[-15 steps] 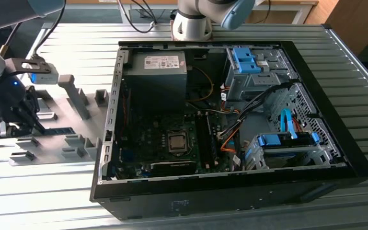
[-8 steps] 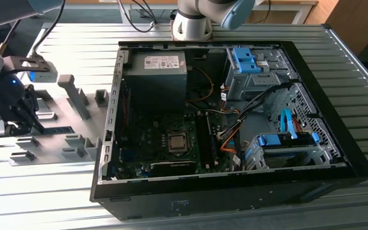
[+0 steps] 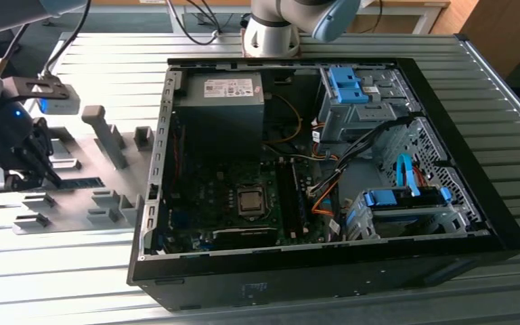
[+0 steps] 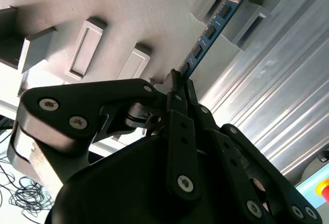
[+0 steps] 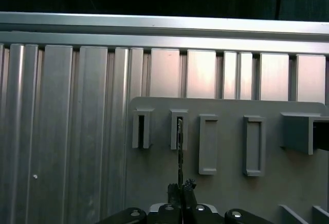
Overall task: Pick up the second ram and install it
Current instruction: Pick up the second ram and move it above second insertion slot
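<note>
The second ram is a slim dark blue-green stick held on edge above the slotted grey holders of a fixture plate, at the exterior view's left. My gripper is at its near end. In the second wrist view the black fingers are pressed together on the end of the ram, whose far end is free in the air above two grey brackets. In the first wrist view the ram shows edge-on, running from my gripper out over a holder slot.
The open computer case lies beside the fixture at the exterior view's right, with the motherboard's long black slot rails near its middle. A tall grey post and other grey blocks stand on the fixture plate. A ribbed metal table lies underneath.
</note>
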